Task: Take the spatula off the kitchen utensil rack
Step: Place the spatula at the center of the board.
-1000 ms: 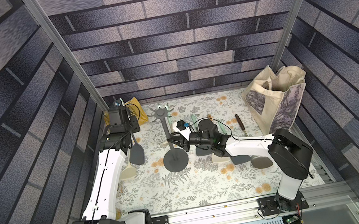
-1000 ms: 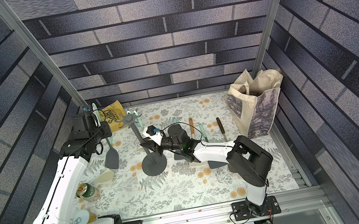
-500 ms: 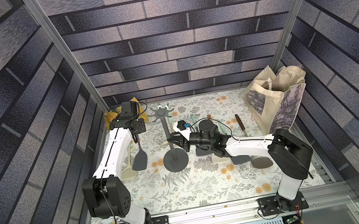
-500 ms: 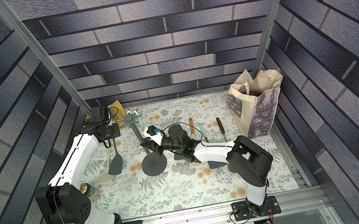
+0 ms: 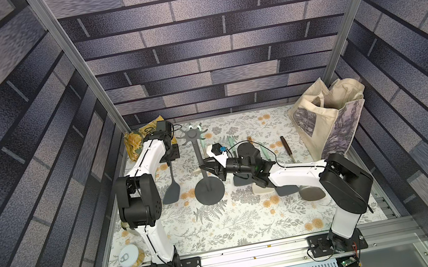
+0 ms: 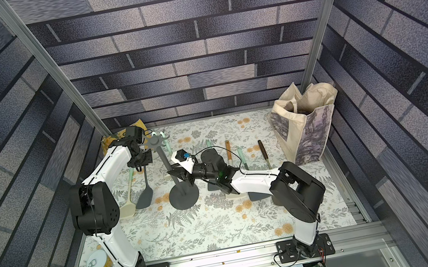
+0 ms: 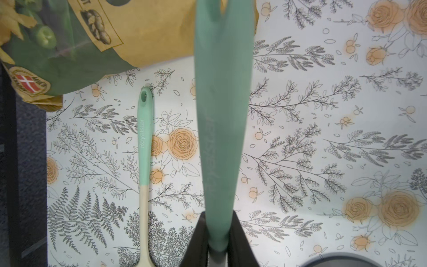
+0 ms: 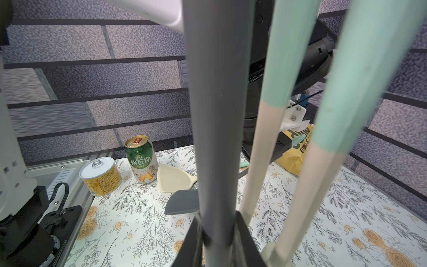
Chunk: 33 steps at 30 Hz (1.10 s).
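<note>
Hidden: in both top views the left arm's own wrist covers the fingertips of the left hand (image 5: 171, 157). The grip shows only in the left wrist view, where the spatula (image 7: 221, 115) leaves the frame before its blade.
Unclear: whether the grey blade touches the desk (image 5: 223, 227) cannot be told from a top view.
Cut off: two hanging utensils (image 8: 272, 115) with mint-and-cream handles cross the right wrist view beside the pole, their heads out of frame.
Half covered: several utensils lie under the right arm, too hidden to name.
Surface: a white cloth printed with grey ferns and orange roses. A cream spatula (image 7: 144, 143) lies flat on it near a snack bag (image 7: 69, 34). A tin (image 8: 99, 175) and a green can (image 8: 141, 159) stand upright by the left arm's base.
Room: grey brick-print walls (image 5: 219, 35) on three sides, and a tote bag (image 5: 329, 119) upright at the far right.
Left arm: elbow high, hand pointing down and closed on the spatula's mint handle; the spatula hangs blade down.
Right arm: stretched low across the desk, with the right hand (image 5: 208, 168) clamped round the pole.
Rack: the kitchen utensil rack (image 5: 199, 154) stands upright mid-desk on its round base.
Spatula's place: off the hooks, well below the crown on the left arm's side, apart from the pole.
</note>
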Each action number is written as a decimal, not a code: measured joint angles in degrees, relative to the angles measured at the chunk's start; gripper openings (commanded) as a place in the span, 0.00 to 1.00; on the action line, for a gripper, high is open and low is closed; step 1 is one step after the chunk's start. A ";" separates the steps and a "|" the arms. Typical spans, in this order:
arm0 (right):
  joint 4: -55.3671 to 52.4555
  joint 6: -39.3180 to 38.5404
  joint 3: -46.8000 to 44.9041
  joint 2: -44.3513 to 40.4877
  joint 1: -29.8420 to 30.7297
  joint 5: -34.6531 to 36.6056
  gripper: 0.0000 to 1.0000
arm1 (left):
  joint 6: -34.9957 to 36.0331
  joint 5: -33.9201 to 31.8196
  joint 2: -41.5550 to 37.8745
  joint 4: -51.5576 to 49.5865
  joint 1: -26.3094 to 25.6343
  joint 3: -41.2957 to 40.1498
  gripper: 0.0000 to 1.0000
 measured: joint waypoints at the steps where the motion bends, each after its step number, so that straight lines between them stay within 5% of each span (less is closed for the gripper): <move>1: 0.00 0.00 0.00 0.00 0.00 0.00 0.13 | 0.00 0.22 0.92 -0.11 0.00 0.44 0.00; 23: 0.02 0.26 0.00 0.00 0.00 0.00 0.13 | -0.04 1.86 10.54 -0.55 1.55 0.61 0.06; 27: 0.07 0.66 0.00 0.00 0.02 0.00 0.13 | -0.04 1.86 11.67 -0.59 1.77 0.61 0.13; 33: 0.07 0.92 0.00 0.00 0.15 0.00 0.13 | -1.14 1.88 10.05 2.71 1.86 -2.67 0.42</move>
